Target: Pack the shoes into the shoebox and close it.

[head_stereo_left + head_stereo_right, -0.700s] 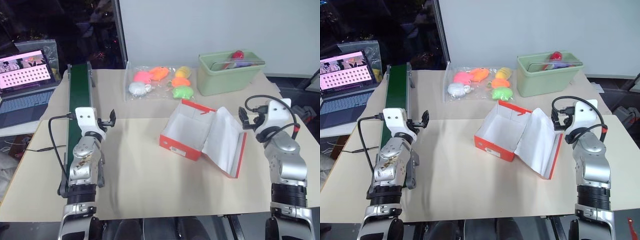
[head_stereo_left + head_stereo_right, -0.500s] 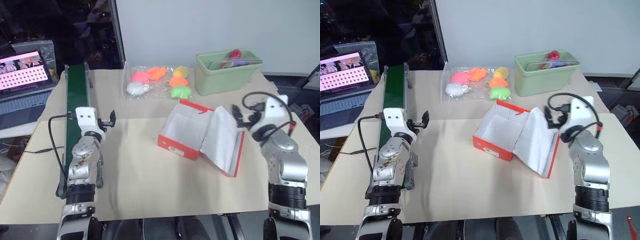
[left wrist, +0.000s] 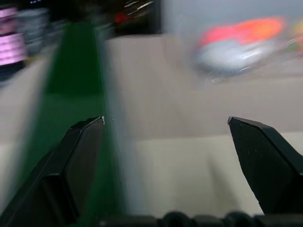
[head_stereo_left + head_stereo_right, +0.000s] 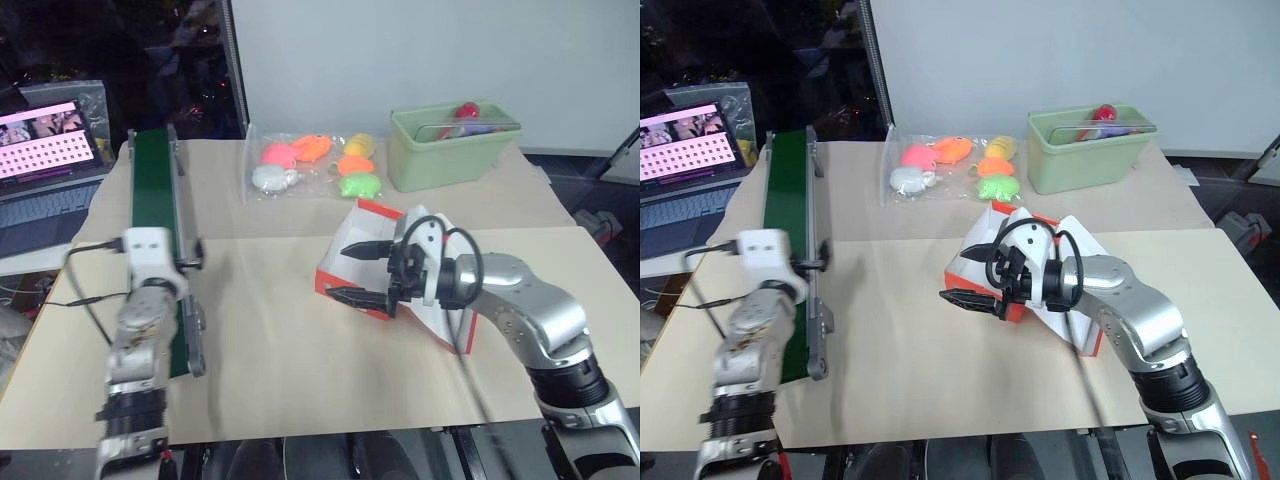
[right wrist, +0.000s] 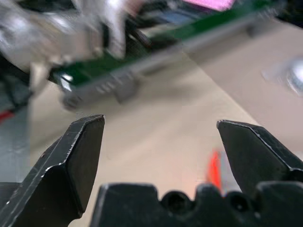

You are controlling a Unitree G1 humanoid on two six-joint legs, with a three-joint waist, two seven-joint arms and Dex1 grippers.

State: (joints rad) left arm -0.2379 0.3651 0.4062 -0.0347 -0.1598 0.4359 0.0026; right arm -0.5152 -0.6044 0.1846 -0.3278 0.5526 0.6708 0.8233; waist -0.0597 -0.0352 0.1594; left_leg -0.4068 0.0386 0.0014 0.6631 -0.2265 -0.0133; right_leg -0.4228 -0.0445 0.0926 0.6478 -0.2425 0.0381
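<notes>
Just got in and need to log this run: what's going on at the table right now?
A humanoid robot is working at a table with an open red-orange shoebox, white inside and with nothing in it. Its right end effector is open, held over the box's front edge and gripping nothing. The left end effector is also open, beside the green conveyor belt. Bagged toys and a pale green bin sit at the far side.
</notes>
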